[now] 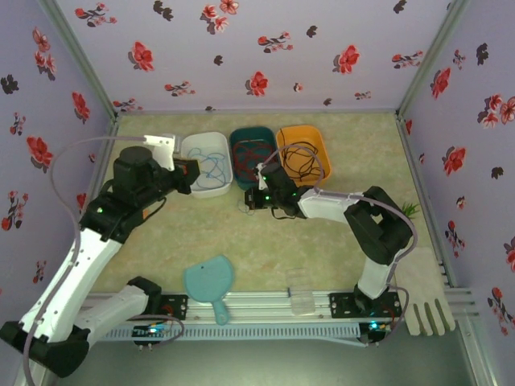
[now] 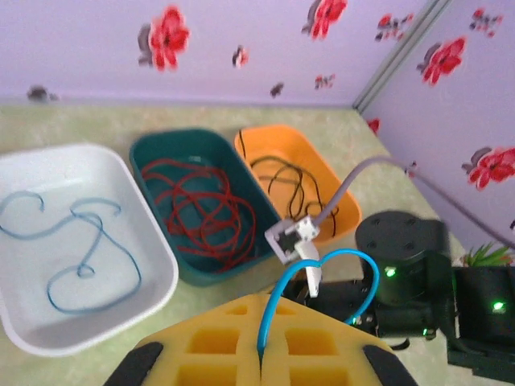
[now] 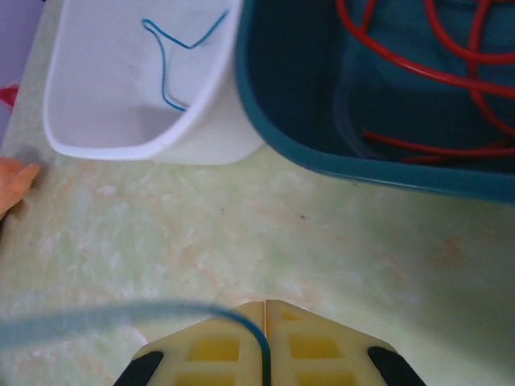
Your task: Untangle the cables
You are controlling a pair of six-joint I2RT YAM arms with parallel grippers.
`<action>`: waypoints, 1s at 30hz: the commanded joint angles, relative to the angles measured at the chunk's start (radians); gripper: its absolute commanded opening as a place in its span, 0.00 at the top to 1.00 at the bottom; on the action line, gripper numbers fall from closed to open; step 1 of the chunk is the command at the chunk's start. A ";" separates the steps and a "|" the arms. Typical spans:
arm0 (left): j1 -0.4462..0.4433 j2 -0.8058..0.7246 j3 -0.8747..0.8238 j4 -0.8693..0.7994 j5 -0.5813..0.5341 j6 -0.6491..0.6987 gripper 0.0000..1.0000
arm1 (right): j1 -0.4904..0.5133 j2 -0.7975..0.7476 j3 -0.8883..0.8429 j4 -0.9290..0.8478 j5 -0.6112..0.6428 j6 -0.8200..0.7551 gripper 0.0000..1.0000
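- The left pincer [image 2: 261, 310] is seen pressed together on a blue cable [image 2: 269, 322] at the bottom centre of the left wrist view. From there the cable is arched up and to the right, toward the right arm.
- The right pincer [image 3: 265, 310] is likewise closed on the blue cable [image 3: 262, 346] at the bottom centre of the right wrist view. A blurred stretch of cable is carried off to the left edge of that frame.
- In the top view, the left pincer [image 1: 191, 175] is placed at the left edge of the white tub [image 1: 216, 138]. The right pincer [image 1: 259, 186] is held just below the teal tub [image 1: 238, 138], over the counter [image 1: 241, 241].
- Three tubs are lined up side by side at the upper centre of the top view: white on the left, teal in the middle, and the orange tub [image 1: 283, 133] on the right.
- A second blue cable [image 3: 163, 76] is laid in loose bends inside the white tub.
- A red cable [image 2: 201, 209] is coiled inside the teal tub.
- A black cable [image 2: 282, 185] is looped inside the orange tub.
- A teal hand mirror [image 1: 209, 280] is laid at the lower centre of the top view, with a clear plastic container [image 1: 300, 296] to its right.
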 commanded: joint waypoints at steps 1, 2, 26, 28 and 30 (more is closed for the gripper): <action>0.012 -0.035 0.058 -0.009 -0.072 0.054 1.00 | -0.009 0.002 -0.024 0.006 0.017 0.032 0.89; 0.012 -0.041 0.069 -0.010 -0.084 0.062 1.00 | -0.011 0.001 -0.027 0.004 0.019 0.033 0.88; 0.035 0.040 0.249 0.004 -0.201 0.165 1.00 | -0.016 -0.130 -0.093 -0.105 0.057 -0.017 0.74; 0.051 0.069 0.264 0.007 -0.208 0.170 1.00 | -0.016 -0.175 -0.092 -0.145 0.085 -0.043 0.67; 0.072 0.104 0.282 0.010 -0.207 0.169 1.00 | -0.016 -0.232 -0.088 -0.196 0.122 -0.073 0.62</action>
